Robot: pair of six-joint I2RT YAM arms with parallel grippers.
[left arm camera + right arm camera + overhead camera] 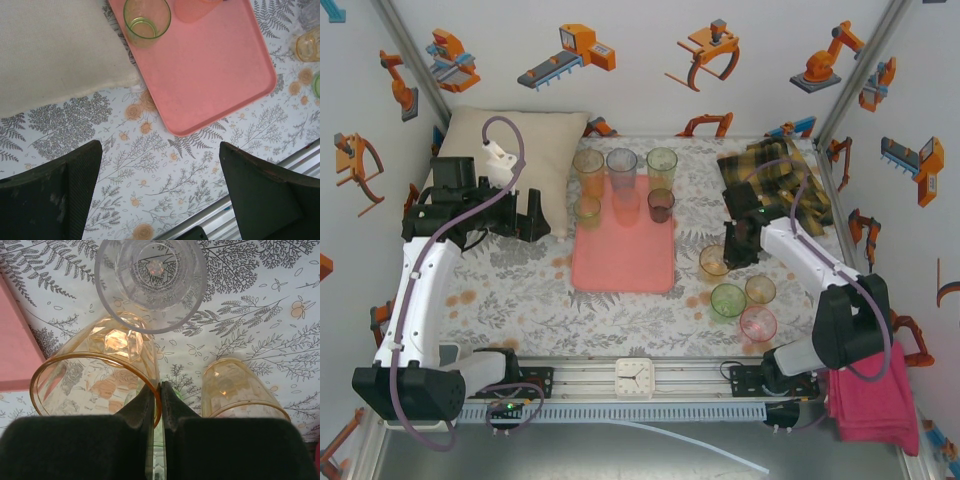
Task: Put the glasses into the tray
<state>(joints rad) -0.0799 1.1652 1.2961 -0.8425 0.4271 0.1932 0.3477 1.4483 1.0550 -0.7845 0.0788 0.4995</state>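
My right gripper [159, 390] pinches the amber tumbler [100, 380] by its rim; a tilted lift could slip it against the clear tumbler [150, 280]. I see my left gripper [160, 155] wide open, empty.

Right gripper [159, 386] hides the near rim of the orange glass [100, 367].

Overhead; wrist views close, seemingly downward.

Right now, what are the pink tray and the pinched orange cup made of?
The tray looks like plastic: matte, evenly pink, with moulded rounded corners. The orange glass looks like glass or clear plastic: see-through, shiny, faceted base; I can't tell which.
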